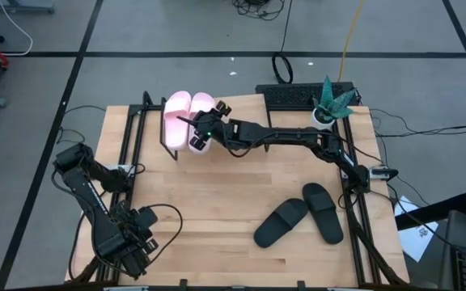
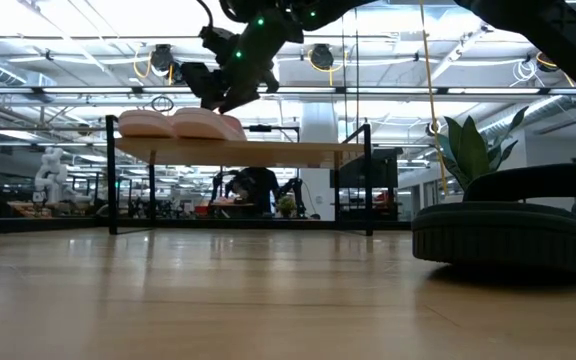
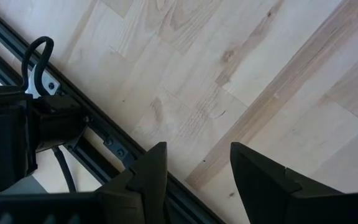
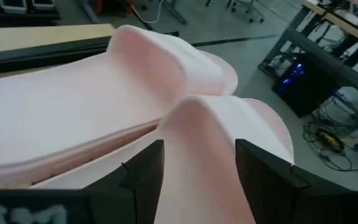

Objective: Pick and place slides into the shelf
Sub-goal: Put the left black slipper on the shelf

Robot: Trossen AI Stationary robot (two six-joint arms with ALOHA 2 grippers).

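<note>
- Lying side by side on shelf [image 1: 148,129] at desk's [image 1: 217,210] far edge: pale pink slides [image 1: 176,117], wide straps, matte.
- Right pincer [image 1: 203,139] straddles nearer pink slide's strap, fingers apart w/ strap between.
- Black slides [image 1: 306,214] on desk, near right side, touching at an angle.
- Left pincer [image 1: 140,250] parked at near-left corner, open, empty.

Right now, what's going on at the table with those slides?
The right gripper is reaching over the shelf, its fingers either side of a pink slide's strap. Both pink slides lie side by side on the shelf top. Whether it is gripping or has let go isn't clear. The two black slides lie on the table, near its right edge. The left gripper waits at the near left corner, open and empty.
</note>
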